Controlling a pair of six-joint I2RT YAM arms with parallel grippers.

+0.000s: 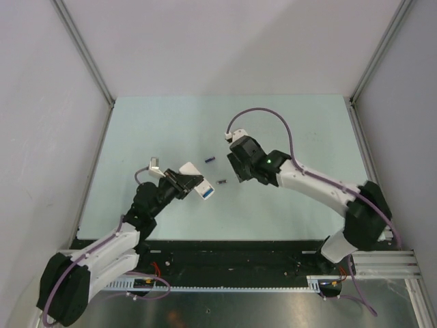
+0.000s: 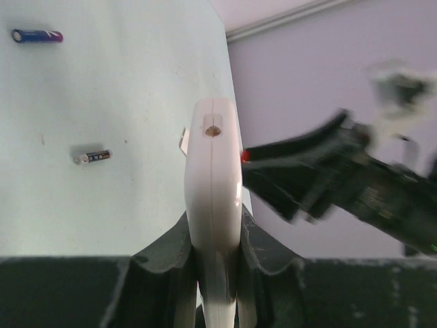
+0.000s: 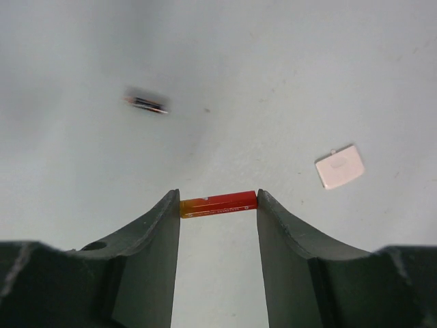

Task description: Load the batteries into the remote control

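Toward the left of the table point(image 1: 136, 130), the remote control point(image 1: 203, 190) is being held off the surface by the left gripper point(image 1: 183, 183). Its fingers point(image 2: 171, 253) are being pressed onto the remote's two broad faces, and one narrow edge is being turned up toward the wrist camera. Tabletop is being shown behind it as far as the back wall. Just past the remote's free end, a blue battery point(image 1: 211, 160) and a dark grey battery point(image 1: 221, 181) are lying apart from each other, in the gap between the two grippers. Further right, a red battery point(image 3: 225, 203) is being clamped end to end by the right gripper point(image 3: 218, 205), above the table. A small white cover point(image 3: 339, 166) is lying flat near it, with bare surface on every side.
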